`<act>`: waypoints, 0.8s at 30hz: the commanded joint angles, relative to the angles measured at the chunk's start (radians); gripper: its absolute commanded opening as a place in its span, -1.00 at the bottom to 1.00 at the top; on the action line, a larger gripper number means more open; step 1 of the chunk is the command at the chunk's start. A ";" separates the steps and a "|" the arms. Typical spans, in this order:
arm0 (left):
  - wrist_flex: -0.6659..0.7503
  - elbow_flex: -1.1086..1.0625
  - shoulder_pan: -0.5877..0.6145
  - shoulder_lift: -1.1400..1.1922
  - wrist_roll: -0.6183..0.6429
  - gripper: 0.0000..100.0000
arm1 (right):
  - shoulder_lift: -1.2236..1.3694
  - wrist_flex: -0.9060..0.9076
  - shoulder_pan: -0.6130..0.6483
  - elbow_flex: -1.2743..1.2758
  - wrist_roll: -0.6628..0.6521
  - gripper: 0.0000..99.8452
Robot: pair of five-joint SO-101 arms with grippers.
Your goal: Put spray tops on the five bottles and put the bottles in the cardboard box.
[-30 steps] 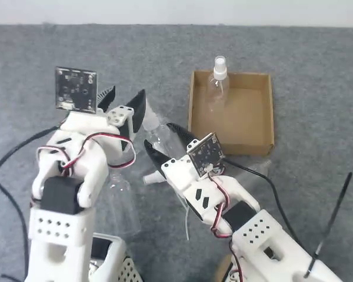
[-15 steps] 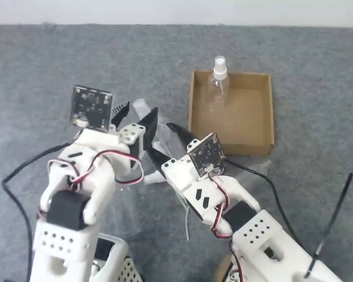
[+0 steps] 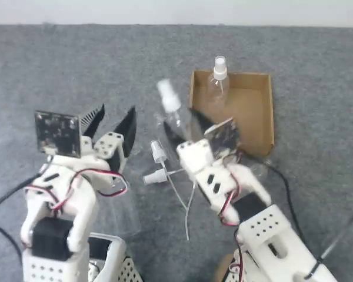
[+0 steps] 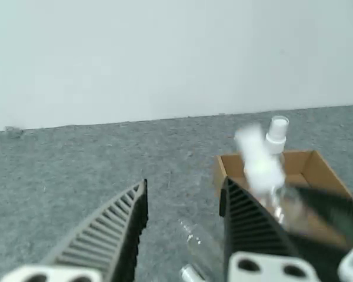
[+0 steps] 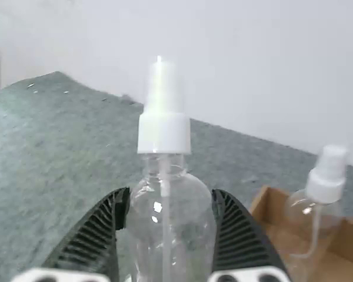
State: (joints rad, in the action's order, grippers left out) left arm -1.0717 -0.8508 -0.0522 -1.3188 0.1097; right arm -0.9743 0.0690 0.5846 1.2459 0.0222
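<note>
A clear plastic spray-topped bottle (image 3: 172, 114) was clasped by the right pincer (image 5: 169, 202); the left pincer (image 4: 184, 194) was seen released.

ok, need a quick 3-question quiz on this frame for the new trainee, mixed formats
1. True or false: the left gripper is shut.
2. How many bottles stand in the cardboard box? A) none B) one C) three
3. Fill in: the right gripper is shut on a ____.
Key: 1 false, it is open with nothing between its fingers. 2 B, the boxed bottle stands upright at a far corner. 3 bottle: the held bottle has its spray top on.
</note>
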 commanded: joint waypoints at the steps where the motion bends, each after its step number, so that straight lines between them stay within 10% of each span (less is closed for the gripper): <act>1: 0.060 -0.140 -0.003 -0.066 -0.005 -0.62 | -0.031 0.168 -0.065 -0.261 0.014 -0.99; 13: 0.112 -0.473 -0.255 -0.391 -0.074 -0.38 | 0.282 0.268 -0.030 -0.531 0.014 -0.99; 24: 0.176 -0.535 -0.206 -0.411 -0.075 -0.38 | 0.226 0.475 0.119 -0.559 0.006 -0.99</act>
State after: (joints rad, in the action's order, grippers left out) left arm -0.9306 -1.3909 -0.2700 -1.7192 0.0453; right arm -0.6460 0.4618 0.6889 0.7656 0.0253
